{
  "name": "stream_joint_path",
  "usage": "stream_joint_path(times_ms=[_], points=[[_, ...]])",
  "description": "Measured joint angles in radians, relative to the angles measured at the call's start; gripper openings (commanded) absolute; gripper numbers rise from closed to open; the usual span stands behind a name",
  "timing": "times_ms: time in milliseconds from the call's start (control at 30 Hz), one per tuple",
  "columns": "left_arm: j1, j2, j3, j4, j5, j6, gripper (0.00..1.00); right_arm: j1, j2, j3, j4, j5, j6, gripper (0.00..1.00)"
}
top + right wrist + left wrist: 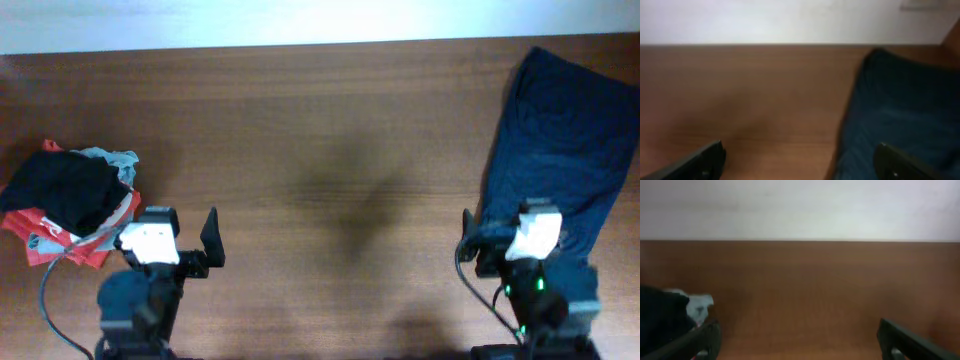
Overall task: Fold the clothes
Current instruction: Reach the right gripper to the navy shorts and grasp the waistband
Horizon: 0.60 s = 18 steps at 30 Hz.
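The dark navy-blue garment (560, 140) lies spread flat at the table's far right, running from the back edge toward the front. It also shows in the right wrist view (900, 110), on the right half. My right gripper (800, 160) is open and empty, high over the garment's near left edge, with its right finger over the cloth; in the overhead view it sits at the front right (500, 240). My left gripper (797, 340) is open and empty over bare wood at the front left (180, 245).
A pile of other clothes sits at the left: a black garment (60, 190) on top of red (40, 245), grey-teal (115, 160) and white pieces. The pile's edge shows in the left wrist view (670, 315). The brown wooden table (320, 150) ends at a pale wall behind.
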Motion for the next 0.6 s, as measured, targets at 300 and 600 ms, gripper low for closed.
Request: stream_joint_path(times_ms=[300, 600], points=[[0.0, 0.211, 0.084, -0.058, 0.06, 0.0, 0.99, 0.0, 0.59, 0.312, -0.118, 0.051, -0.076, 0.99], [0.0, 0.23, 0.085, -0.061, 0.076, 0.0, 0.99, -0.159, 0.991, 0.335, 0.048, 0.185, -0.043, 0.99]])
